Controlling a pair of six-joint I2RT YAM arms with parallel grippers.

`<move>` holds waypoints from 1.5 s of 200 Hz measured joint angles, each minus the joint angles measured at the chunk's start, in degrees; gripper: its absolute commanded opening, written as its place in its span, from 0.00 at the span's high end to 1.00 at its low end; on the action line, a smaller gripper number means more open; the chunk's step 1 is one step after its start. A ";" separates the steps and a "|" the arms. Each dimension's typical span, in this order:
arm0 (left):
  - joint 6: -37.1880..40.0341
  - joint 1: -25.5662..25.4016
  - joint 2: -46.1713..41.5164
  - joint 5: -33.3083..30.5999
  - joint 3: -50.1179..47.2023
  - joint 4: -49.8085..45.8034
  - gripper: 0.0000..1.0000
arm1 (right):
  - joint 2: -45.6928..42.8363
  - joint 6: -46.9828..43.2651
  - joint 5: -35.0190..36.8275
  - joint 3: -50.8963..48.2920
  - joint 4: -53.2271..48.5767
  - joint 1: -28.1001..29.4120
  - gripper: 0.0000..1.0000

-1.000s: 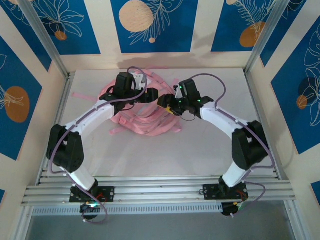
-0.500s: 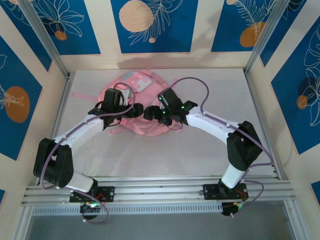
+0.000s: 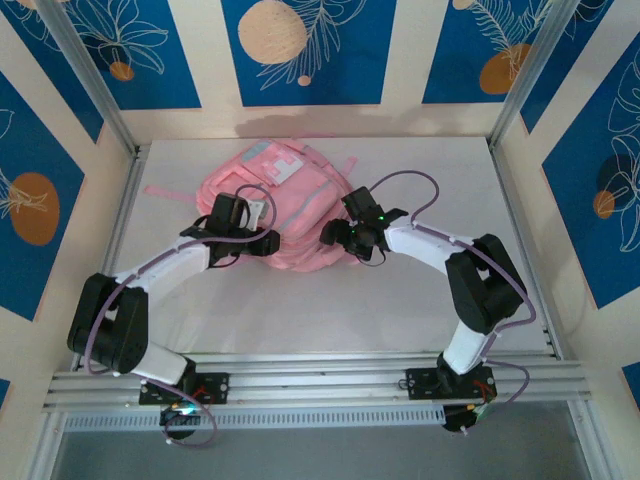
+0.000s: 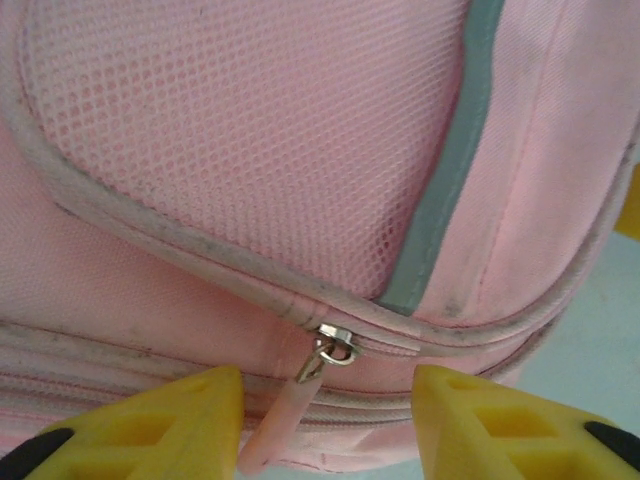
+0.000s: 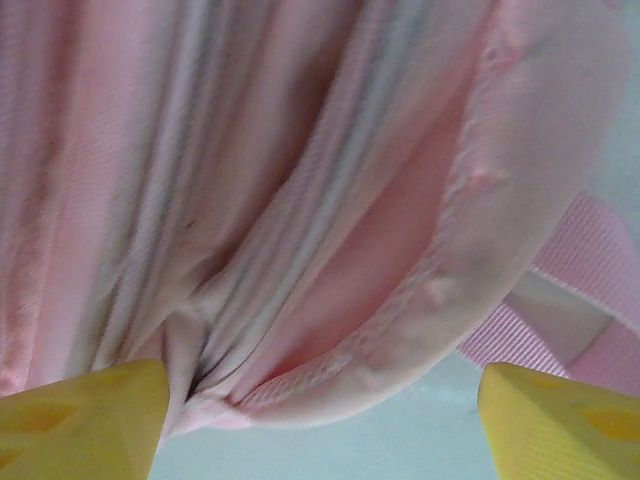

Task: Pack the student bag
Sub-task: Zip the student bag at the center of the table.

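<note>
Left gripper [image 4: 325,400] of mine is released: its two yellow fingers [image 4: 170,420] stand apart and nothing is pinched between them. It points at the near left side of the student bag [image 3: 290,190], which lies on the white table [image 3: 420,290], toward the back and a little left of the middle. In my left wrist view a metal zipper slider [image 4: 335,345] sits under the mesh pocket [image 4: 250,130], beside the lower end of a grey trim [image 4: 450,180]. Its pink pull tab [image 4: 265,440] hangs down between my fingers, nearer to the left one.

I judge that the step in hand is to take this tab, so that the zipper can be moved. To do it well I should shift a little so the tab comes to the middle of the gap, then go slightly forward and close only on the tab, not on the fabric behind it. The tab is thin and soft, so it may slip out if I catch only its tip.

Right gripper [image 5: 320,420] is also released, with the jaws wide. It is at the near right edge of the bag, where folded pink fabric hangs between the fingers and a pink strap [image 5: 590,250] lies on the table behind. One finger [image 5: 80,420] seems to touch a fold. This hand should hold that edge firmly, so the bag does not slide when the left one pulls.
</note>
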 measured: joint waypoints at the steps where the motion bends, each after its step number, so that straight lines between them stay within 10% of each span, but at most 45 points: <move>1: 0.09 0.00 0.13 0.00 0.02 0.00 0.53 | 0.15 0.02 -0.09 0.00 0.15 -0.04 0.19; 26: 1.20 0.00 1.95 -1.11 0.90 -0.83 0.54 | 2.25 0.15 -1.18 0.07 1.70 -0.04 0.19; 63: 2.27 0.00 3.10 -3.45 1.70 -2.38 0.94 | 3.67 0.33 -2.34 0.50 3.17 0.13 0.19; 197: -5.88 -9.27 2.69 -2.47 2.51 -1.77 0.97 | 7.13 0.81 -3.82 3.89 3.76 2.49 0.20; 247: -13.86 -10.75 5.33 0.79 3.78 1.68 0.34 | 4.92 0.31 -1.90 3.85 2.08 3.23 0.20; 300: -15.63 -8.24 -7.87 -1.66 -0.22 2.34 0.19 | -2.14 -3.21 0.94 3.96 -0.28 6.03 0.22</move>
